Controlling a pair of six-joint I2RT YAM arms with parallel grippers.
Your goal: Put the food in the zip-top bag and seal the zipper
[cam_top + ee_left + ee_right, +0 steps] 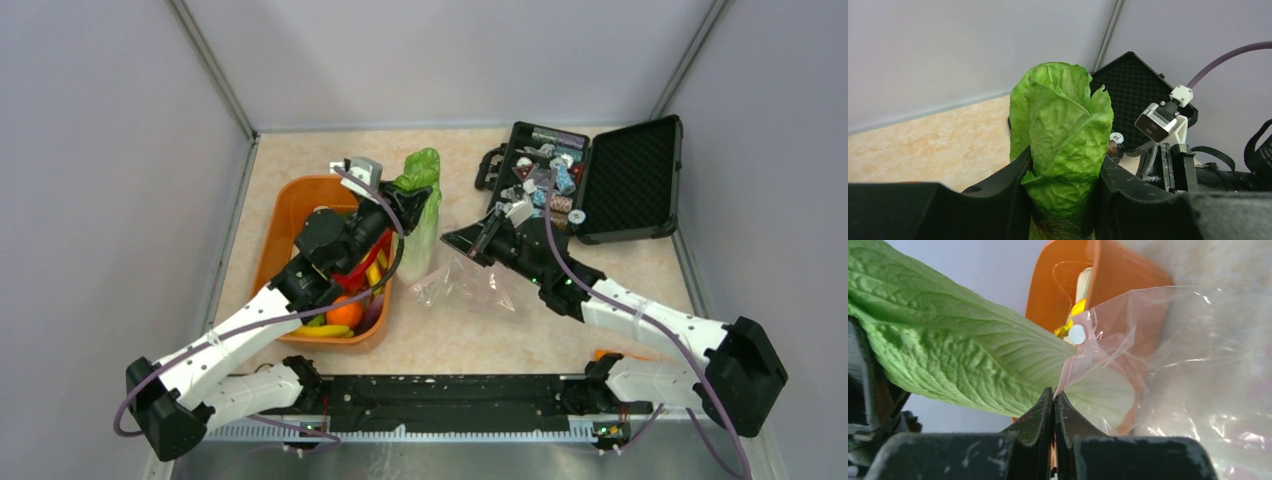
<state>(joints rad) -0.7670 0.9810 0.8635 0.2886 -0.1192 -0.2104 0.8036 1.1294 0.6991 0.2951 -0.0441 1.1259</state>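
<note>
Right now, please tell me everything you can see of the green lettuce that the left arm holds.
The lettuce is a leafy green head, crinkled and veined, paling toward the base; it looks like soft plastic. The left gripper clamps it from both sides, beside the orange tub. Its pale base hangs beside the zip-top bag, whose edge the right gripper pinches.

The left gripper (1063, 167) hides part of the lettuce (1063, 125), and the right gripper (1053, 397), pinched tight, swallows an edge of the zip-top bag (1198, 365). From above, the left arm (250, 330) covers much of the food (345, 312) in the orange tub (285, 215); items (548, 180) in the black case (635, 170) are too small to tell apart.
</note>
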